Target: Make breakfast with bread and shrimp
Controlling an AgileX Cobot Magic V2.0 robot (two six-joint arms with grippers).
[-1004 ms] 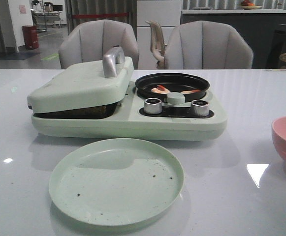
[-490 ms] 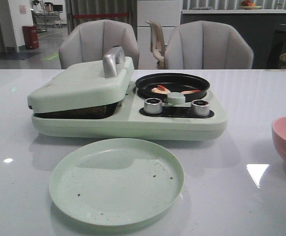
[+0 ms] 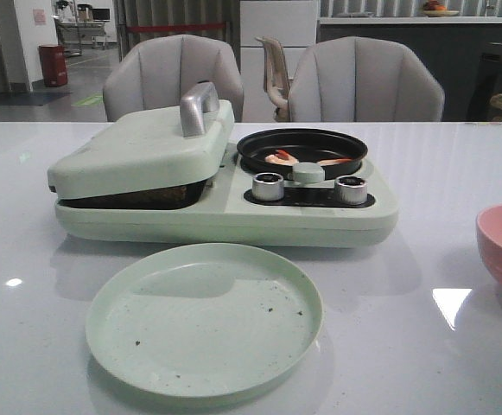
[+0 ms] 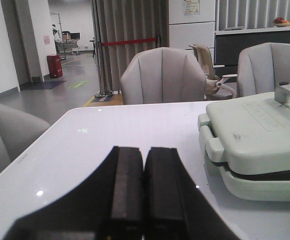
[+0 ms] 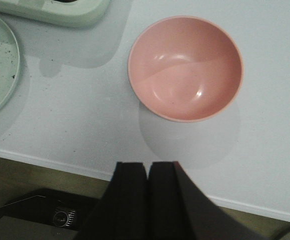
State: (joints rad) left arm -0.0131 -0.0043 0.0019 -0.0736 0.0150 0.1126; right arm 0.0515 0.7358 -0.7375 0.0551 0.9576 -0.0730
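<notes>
Pink-and-orange shrimp (image 3: 282, 157), two or three curled pieces, lie in the round black pan (image 3: 302, 147) on the right half of the pale green breakfast maker (image 3: 225, 203), which sits mid-tabletop toward the far edge. Bread is not plainly visible; a dark band under the slightly raised press lid (image 3: 142, 147) may be it, but this cannot be confirmed. The lid's metal handle (image 3: 197, 108) stands at its far right corner.

Left tool (image 4: 135, 190): pads pressed together, holding nothing, well above the tabletop (image 3: 423, 277) near its left edge, facing the maker's lid side. Right tool (image 5: 147, 200): likewise pressed together and empty, hanging past the near edge, short of the pink bowl (image 5: 185, 67) by the right edge.

Judged step: cooking appears done or in progress; plating follows. To do it well, the left tool should spread before meeting the handle and lift the lid on its hinge arc, while the right takes the small shrimp singly from above.

An empty green plate (image 3: 204, 320), crumb-flecked, lies nearest the front edge, directly before the maker. Two knobs (image 3: 268, 186) and the pan rim crowd the approach to the shrimp.
</notes>
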